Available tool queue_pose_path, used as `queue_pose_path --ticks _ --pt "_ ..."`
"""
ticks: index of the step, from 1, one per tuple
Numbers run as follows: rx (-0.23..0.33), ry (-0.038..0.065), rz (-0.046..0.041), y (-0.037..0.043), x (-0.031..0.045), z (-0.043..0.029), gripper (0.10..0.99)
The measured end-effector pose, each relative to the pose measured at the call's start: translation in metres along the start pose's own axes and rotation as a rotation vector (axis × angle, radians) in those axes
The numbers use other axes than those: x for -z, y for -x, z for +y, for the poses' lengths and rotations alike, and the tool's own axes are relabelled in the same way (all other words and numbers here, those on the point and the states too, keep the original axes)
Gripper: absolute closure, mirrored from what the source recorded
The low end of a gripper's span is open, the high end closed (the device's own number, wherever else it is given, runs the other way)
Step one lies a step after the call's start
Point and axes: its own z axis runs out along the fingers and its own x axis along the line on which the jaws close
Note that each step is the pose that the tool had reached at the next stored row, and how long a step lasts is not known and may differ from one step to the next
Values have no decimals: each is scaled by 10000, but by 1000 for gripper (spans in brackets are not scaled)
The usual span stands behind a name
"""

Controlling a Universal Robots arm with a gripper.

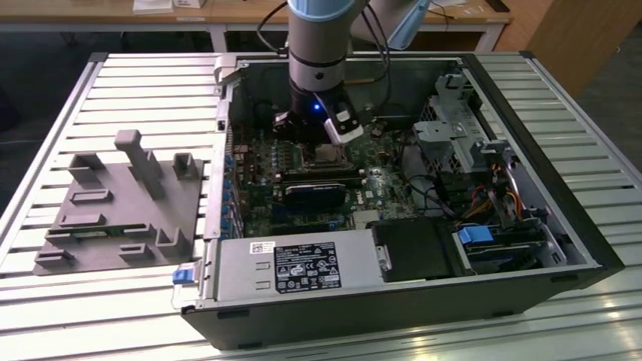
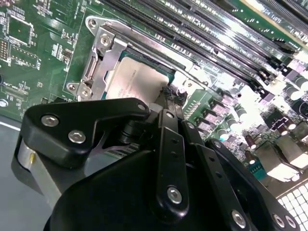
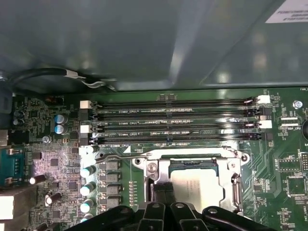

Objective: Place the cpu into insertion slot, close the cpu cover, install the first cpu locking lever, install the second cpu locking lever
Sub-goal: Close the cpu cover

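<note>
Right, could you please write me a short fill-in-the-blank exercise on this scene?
1. The silver cpu cover frames the ____.
2. The gripper reaches down into the open computer ____.
3. The grey fixture lies on the exterior view's ____ side of the table.
4. The motherboard is ____ in colour.
Missing words: cpu; case; left; green.

We see the cpu lying flat in the insertion slot, with its dull silver-grey top up. The cpu cover, a thin silver frame, lies flat around it, and the chip shows through its cut-out. In the exterior view the slot sits just toward 12 o'clock from the picture's middle. One thin wire locking lever lies low along the slot's edge.
</note>
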Motion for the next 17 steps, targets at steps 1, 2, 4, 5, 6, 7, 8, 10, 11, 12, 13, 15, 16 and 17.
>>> queue_pose_path --ticks 1,2,4,5,6,7,8,10,11,12,13,15,16,17 --pt "-1 -1 0 0 0 0 980" --pt "-1 0 -1 0 1 0 980" --pt "-1 -2 -1 1 13 1 980" --pt "-1 -1 0 1 25 3 980" --pt "0 -1 0 1 42 4 980" --pt "-1 0 0 1 59 6 980" --pt "-1 0 0 0 77 8 980" --pt "1 1 0 4 92 10 980" --pt "1 1 0 11 93 10 980" --pt "0 1 0 26 93 11 980" --pt "0 0 1 47 93 12 980" --pt "-2 0 4 100 93 14 980" --pt "-2 -1 6 129 94 16 980" --pt "0 -1 9 159 94 17 980"
